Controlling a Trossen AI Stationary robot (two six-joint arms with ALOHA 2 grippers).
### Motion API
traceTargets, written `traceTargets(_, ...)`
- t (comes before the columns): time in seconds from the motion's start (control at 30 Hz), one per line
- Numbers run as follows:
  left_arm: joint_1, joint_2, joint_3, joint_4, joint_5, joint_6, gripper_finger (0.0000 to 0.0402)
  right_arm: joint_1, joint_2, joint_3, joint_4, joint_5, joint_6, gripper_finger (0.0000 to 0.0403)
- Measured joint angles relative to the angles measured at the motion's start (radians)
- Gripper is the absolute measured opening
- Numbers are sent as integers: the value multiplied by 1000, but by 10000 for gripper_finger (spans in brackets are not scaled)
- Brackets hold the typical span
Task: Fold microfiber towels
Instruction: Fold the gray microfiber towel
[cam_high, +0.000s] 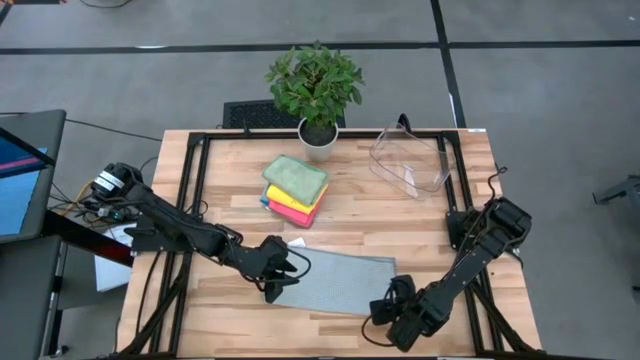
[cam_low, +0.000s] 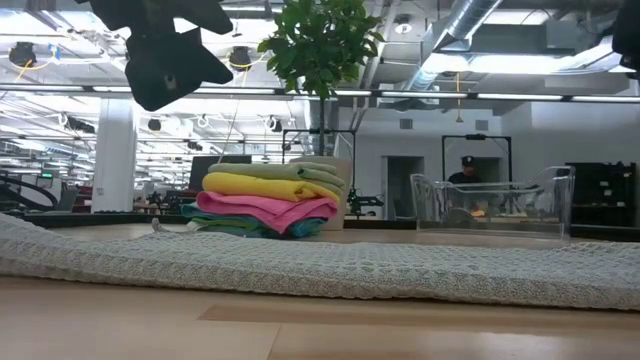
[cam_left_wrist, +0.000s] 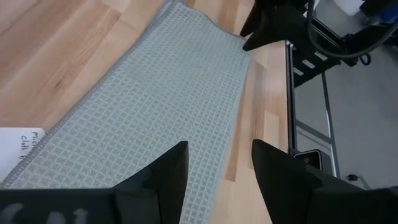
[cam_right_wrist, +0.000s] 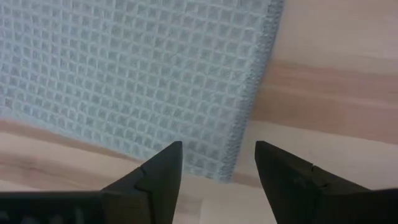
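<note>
Both grippers' jaws stand apart and hold nothing: the left gripper (cam_high: 283, 277) hangs over the grey towel's (cam_high: 335, 279) left end, the right gripper (cam_high: 392, 312) over its right near corner. The towel lies flat on the table's (cam_high: 420, 225) front half. Behind it sits a stack (cam_high: 294, 190) of folded towels, with a plant (cam_high: 315, 85) and a clear bin (cam_high: 412, 160) beyond.

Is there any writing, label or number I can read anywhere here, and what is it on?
"cloth": handwriting on the white paper beside the pale grey towel in the left wrist view; roughly this, and a second line is cut off.
Nothing else is readable: none on the folded towel stack, the clear bin or the plant pot; the blue screen left of the table shows no legible text.
</note>
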Motion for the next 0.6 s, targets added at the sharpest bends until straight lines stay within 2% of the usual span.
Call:
traceTargets(0.2,0,0,0,-1,-2,0,170,5,55,1,72,-16,0,227)
traceTargets(0.37,0,0,0,-2,1,0,170,3,88,35,27,-27,0,216)
traceTargets(0.47,0,0,0,-1,0,0,170,-10,81,51,-33,-61,-6,183)
traceTargets(0.6,0,0,0,-1,-3,1,170,-9,78,47,-47,-62,-56,105)
